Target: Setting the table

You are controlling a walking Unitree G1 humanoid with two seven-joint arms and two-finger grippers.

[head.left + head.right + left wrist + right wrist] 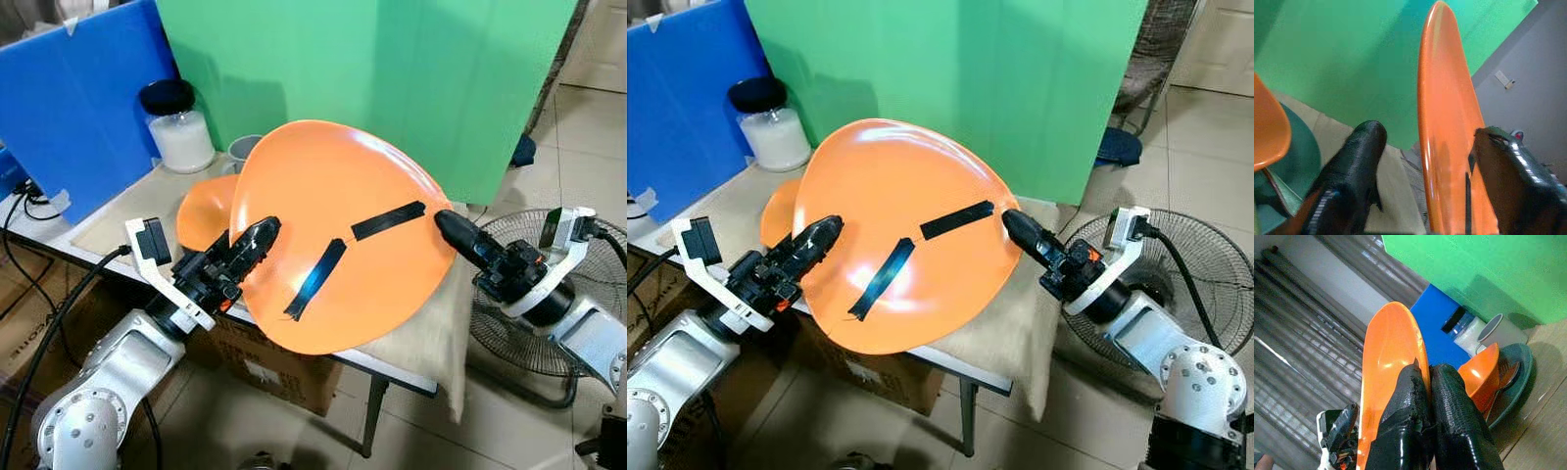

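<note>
A large orange plate [333,235] with two black tape strips [387,220] on its face is held up, tilted, above the table's front edge. My right gripper [443,220] is shut on the plate's right rim; its fingers [1449,401] pinch the edge of the orange plate [1388,357]. At the left rim, my left gripper [263,233] is open, its fingers [1359,161] straddling the plate's edge [1442,98] with a gap on one side.
Behind the plate, a smaller orange bowl [204,211] rests on a dark green plate [1518,367], beside a grey cup [241,152] and a black-lidded jar [179,127]. Green and blue boards back the table. A floor fan [519,284] stands to the right, a cardboard box [284,367] underneath.
</note>
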